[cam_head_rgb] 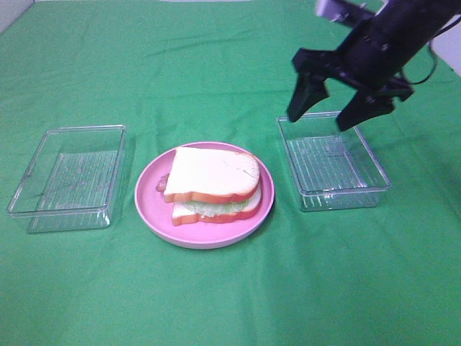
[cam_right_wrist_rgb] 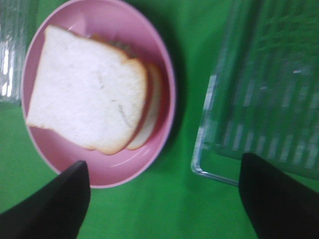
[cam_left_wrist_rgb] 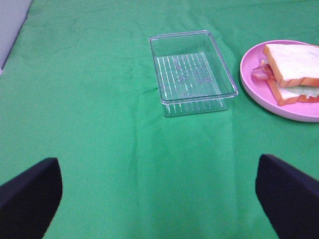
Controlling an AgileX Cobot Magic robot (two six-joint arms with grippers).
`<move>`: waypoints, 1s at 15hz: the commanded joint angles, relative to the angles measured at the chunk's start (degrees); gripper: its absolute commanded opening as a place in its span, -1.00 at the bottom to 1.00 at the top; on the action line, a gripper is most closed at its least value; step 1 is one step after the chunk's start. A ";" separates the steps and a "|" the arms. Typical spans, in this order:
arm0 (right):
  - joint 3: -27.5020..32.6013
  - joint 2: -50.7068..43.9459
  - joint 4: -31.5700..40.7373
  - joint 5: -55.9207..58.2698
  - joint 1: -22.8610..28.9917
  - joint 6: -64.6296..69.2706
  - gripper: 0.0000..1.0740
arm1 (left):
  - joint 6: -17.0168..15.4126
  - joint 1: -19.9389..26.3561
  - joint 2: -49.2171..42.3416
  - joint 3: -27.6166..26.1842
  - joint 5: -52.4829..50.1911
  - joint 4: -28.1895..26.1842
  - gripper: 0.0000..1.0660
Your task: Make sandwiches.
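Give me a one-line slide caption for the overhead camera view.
Open right gripper above the right clear tray; finished sandwich on pink plate.

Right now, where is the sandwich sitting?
In the exterior high view the sandwich lies on the pink plate at table centre, between the left clear tray and the right clear tray.
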 commanded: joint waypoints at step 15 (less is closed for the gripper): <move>48.41 -77.69 -15.01 0.69 -15.99 2.46 0.48 | -0.23 0.11 -0.63 0.11 -0.86 0.17 0.87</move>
